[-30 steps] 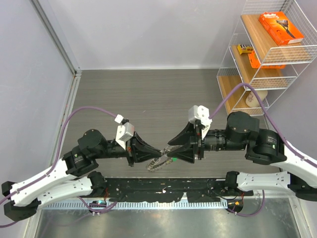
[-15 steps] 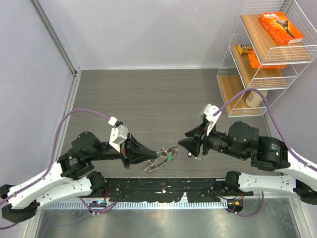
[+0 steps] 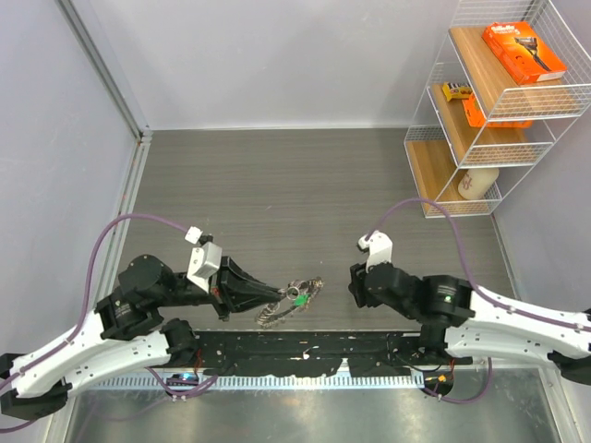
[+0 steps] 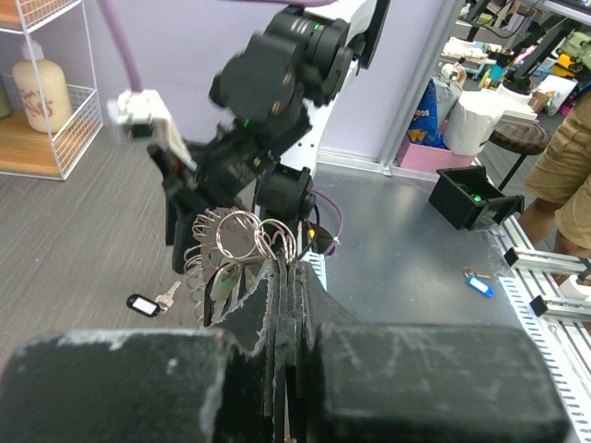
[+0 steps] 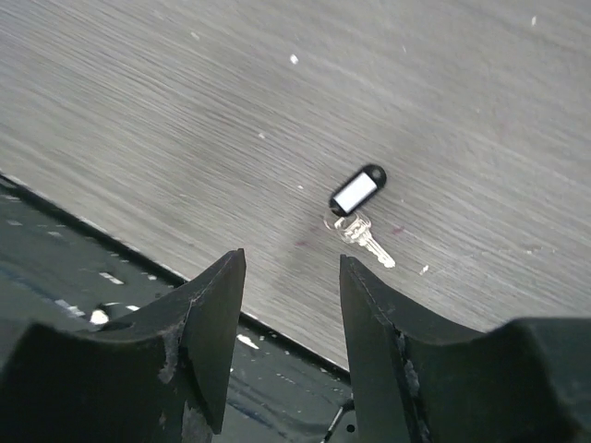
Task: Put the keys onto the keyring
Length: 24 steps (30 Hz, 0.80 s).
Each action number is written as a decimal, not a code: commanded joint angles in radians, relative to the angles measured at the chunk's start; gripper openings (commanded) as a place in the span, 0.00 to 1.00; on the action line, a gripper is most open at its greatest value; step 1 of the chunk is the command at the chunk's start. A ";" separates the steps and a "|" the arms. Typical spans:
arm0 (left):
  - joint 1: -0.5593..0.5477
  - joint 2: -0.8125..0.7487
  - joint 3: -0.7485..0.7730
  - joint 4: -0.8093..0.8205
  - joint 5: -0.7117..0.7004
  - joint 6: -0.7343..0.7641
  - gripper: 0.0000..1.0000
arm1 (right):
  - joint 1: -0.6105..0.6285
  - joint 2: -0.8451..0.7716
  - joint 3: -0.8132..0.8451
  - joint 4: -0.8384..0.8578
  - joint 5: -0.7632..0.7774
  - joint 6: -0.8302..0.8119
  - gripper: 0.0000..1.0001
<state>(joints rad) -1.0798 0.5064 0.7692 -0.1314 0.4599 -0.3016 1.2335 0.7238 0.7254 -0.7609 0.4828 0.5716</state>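
My left gripper [image 3: 275, 293] is shut on the keyring [image 3: 294, 295], a thin silver ring with several silver keys fanned round it and a green tag [image 3: 300, 299]. It holds the ring above the table's near edge. In the left wrist view the ring [image 4: 242, 233] stands just past my shut fingertips [image 4: 277, 277]. My right gripper [image 3: 355, 287] hangs a short way to the right of the keyring, apart from it. Its jaws [image 5: 290, 263] are open and hold nothing. Beyond them a silver key [image 5: 364, 234] with a black tag [image 5: 357, 191] lies flat on the table, also visible as the key [image 4: 166, 295] in the left wrist view.
A white wire shelf [image 3: 517, 101] at the back right holds an orange box [image 3: 524, 52] and a bottle [image 3: 473, 183]. A black rail [image 3: 305, 346] runs along the table's near edge. A blue-tagged key [image 4: 477, 281] lies on the metal surface beyond it.
My right gripper has drawn back to the right from the keyring, dropped toward the table and opened wider. The left gripper has moved a little left and nearer with the keyring.
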 commanded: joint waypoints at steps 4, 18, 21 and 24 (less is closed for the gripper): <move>0.000 -0.026 -0.001 0.026 -0.010 0.015 0.00 | -0.023 0.190 -0.073 0.143 0.063 0.068 0.51; -0.002 -0.039 -0.001 0.012 -0.012 0.018 0.00 | -0.049 0.485 -0.086 0.245 0.013 -0.004 0.48; 0.000 -0.034 0.005 0.004 -0.009 0.021 0.00 | -0.066 0.503 -0.090 0.244 0.005 -0.007 0.47; 0.000 -0.029 0.010 -0.001 -0.010 0.027 0.00 | -0.069 0.526 -0.083 0.241 0.002 -0.007 0.47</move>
<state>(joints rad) -1.0798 0.4774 0.7582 -0.1715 0.4530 -0.2985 1.1732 1.2312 0.6373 -0.5457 0.4747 0.5697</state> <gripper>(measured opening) 0.034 0.475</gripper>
